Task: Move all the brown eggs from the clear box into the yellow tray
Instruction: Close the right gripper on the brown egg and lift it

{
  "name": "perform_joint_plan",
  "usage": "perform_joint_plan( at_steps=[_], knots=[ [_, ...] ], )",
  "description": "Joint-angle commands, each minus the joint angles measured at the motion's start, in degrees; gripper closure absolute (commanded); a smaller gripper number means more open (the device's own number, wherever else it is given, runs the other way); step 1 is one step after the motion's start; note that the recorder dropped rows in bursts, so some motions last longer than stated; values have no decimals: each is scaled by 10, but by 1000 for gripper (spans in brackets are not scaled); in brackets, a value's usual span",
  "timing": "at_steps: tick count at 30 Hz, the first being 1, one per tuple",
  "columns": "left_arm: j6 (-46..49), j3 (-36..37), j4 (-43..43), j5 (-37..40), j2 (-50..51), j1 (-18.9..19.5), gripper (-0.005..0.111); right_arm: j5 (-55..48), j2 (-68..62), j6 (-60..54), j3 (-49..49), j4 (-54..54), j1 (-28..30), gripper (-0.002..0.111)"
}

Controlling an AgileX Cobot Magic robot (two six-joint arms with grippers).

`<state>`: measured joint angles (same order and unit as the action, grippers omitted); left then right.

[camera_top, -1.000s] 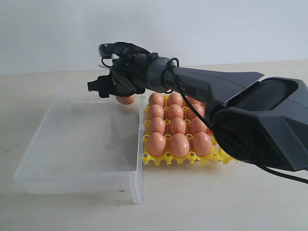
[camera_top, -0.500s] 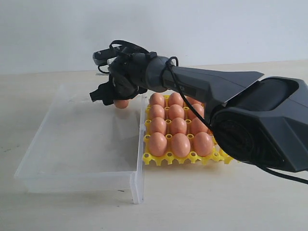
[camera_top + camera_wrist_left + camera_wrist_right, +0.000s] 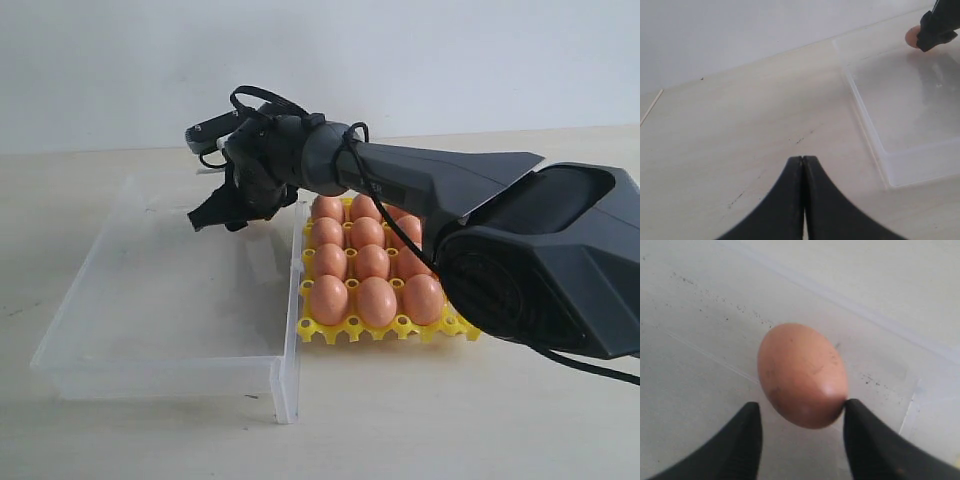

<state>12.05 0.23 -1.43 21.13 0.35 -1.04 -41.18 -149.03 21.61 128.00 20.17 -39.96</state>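
Exterior view: the right gripper (image 3: 215,217) hangs low at the far right corner of the clear box (image 3: 160,300), hiding what lies under it. Just beside the box's right wall, the yellow tray (image 3: 345,328) holds rows of brown eggs (image 3: 377,300).

Left wrist view: the left gripper (image 3: 803,162), jaws pressed together on nothing, is over the table (image 3: 730,135). One egg (image 3: 910,36) peeps out beside the other gripper.

Right wrist view: only here does the fit show. The fingers straddle that egg in the box, one touching its shell and the other just apart, so there is no firm hold.
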Motion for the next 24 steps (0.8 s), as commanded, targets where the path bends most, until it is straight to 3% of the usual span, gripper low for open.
perform_joint_plan(
  at_steps=[1,4,9,17,20,21,22,23,24],
  knots=[
    [-3,-2,0,-3,-3,-1,107,-21,-6,-2,-1,-7,3,93],
    [-3,-2,0,-3,-3,-1,107,-25,-8,-17,-1,-8,3,108],
    [-3,-2,0,-3,-3,-1,107,-58,1,-48,-1,-24,1,108],
    [-3,-2,0,-3,-3,-1,107,-106,46,-295,-1,-18,-42,106],
    [-3,-2,0,-3,-3,-1,107,-114,51,-359,-1,-21,-43,81],
    [-3,-2,0,-3,-3,-1,107,-114,51,-371,-1,-40,-43,65],
    [-3,-2,0,-3,-3,-1,107,-107,51,-365,-1,-57,-43,57],
    [-3,-2,0,-3,-3,-1,107,-83,50,-263,-1,-69,-41,46],
    [-3,-2,0,-4,-3,-1,107,-70,50,-169,-1,-56,-38,44]
  ],
)
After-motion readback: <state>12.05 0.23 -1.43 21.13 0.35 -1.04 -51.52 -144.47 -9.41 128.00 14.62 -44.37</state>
